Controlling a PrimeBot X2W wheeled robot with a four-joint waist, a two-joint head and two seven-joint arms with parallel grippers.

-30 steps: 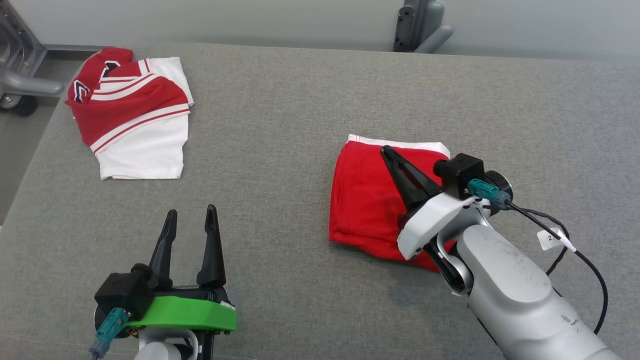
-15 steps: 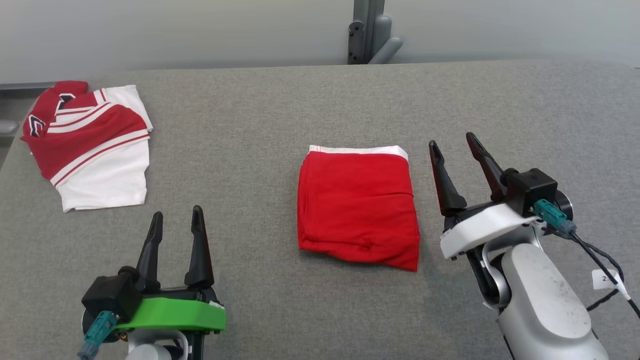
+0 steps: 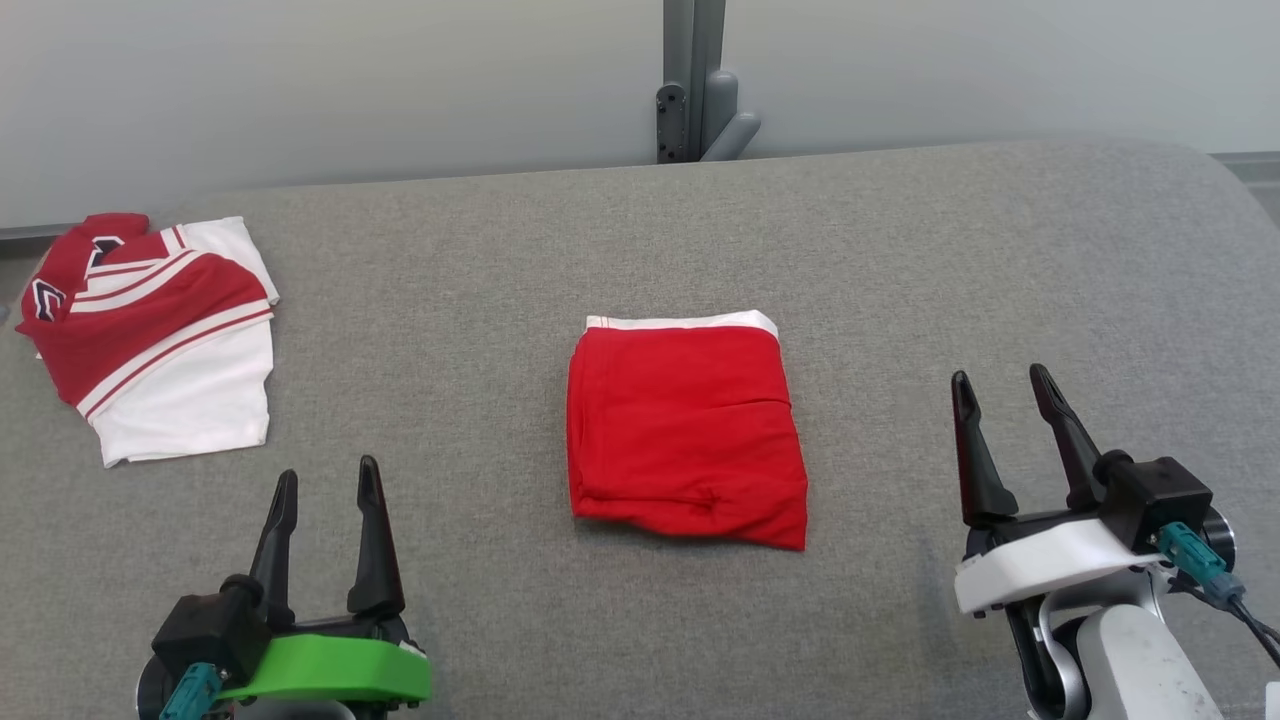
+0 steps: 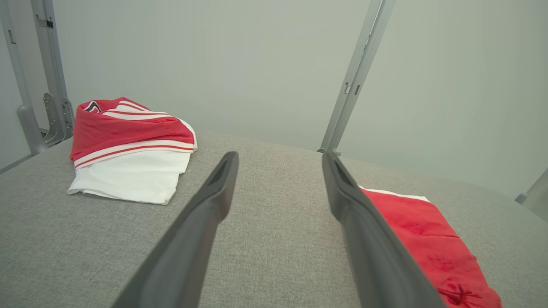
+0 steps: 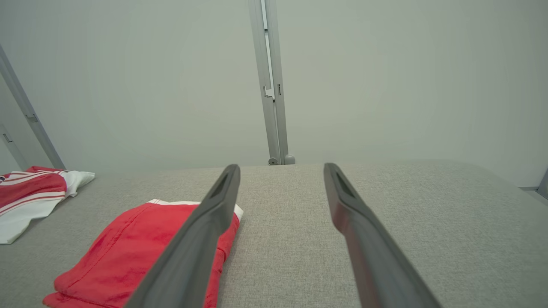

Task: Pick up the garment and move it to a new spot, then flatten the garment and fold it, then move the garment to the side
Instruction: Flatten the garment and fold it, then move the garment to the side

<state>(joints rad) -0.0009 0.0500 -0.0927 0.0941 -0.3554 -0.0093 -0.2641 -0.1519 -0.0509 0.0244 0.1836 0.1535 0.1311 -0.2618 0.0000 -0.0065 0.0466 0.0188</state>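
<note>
The garment (image 3: 685,430) is red with a white band along its far edge, folded into a flat rectangle in the middle of the grey table (image 3: 640,240). It also lies at the lower right of the left wrist view (image 4: 432,239) and at the lower left of the right wrist view (image 5: 128,252). My right gripper (image 3: 1002,382) stands open to the right of the garment, apart from it, with nothing between its fingers. My left gripper (image 3: 328,478) stands open near the front left, also holding nothing.
A second folded garment (image 3: 155,335), red and white with stripes, lies at the table's far left; it shows in the left wrist view (image 4: 128,149) too. A grey metal post (image 3: 695,80) rises behind the table's far edge against a pale wall.
My right gripper opened, let go of the red garment and drew back to the right and toward me. The head camera has shifted, so the whole scene sits differently. The left gripper stays open.
</note>
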